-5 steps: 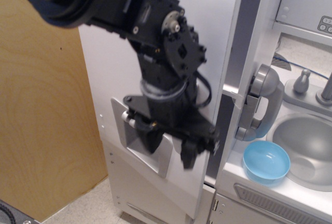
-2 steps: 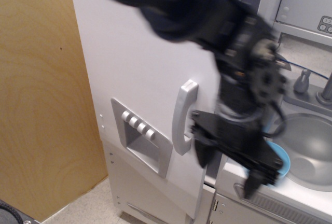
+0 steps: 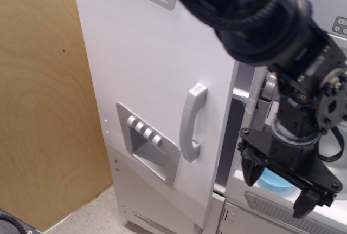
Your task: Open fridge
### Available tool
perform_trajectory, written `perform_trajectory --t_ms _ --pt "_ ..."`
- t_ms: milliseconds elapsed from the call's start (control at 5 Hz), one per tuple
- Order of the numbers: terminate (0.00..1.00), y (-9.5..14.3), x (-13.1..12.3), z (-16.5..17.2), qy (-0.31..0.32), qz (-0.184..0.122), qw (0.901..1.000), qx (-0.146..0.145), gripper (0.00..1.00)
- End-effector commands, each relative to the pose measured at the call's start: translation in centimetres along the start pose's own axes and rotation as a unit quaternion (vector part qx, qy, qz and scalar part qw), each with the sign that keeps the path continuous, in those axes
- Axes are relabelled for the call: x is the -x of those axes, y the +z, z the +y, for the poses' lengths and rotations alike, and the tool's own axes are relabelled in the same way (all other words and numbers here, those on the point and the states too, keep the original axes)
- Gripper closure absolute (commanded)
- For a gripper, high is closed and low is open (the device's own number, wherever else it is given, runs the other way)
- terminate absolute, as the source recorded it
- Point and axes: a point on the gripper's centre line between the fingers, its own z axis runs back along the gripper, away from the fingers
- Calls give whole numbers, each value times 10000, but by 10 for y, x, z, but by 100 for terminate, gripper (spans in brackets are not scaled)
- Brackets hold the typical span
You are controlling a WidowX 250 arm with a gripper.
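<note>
The gripper [image 3: 277, 190] has swung right, off the fridge [image 3: 157, 82] door, uncovering its handle [image 3: 191, 121]

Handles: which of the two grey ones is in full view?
The curved handle on the large door, beside the four-button panel. The other handle, right of the dark gap, is mostly hidden behind the arm.

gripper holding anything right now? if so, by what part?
Nothing. The gripper is open and empty, over the counter right of the fridge door, clear of the door handle.
</note>
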Motion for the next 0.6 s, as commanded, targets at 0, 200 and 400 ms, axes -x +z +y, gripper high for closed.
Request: perform_trajectory --t_ms 0,200,400 --pt "0 16 -48 27 359 -817 9954 -337 0" --pt "0 19 -48 46 629 -950 9919 -559 0" --pt "0 19 -35 78 924 -834 9893 -766 0"
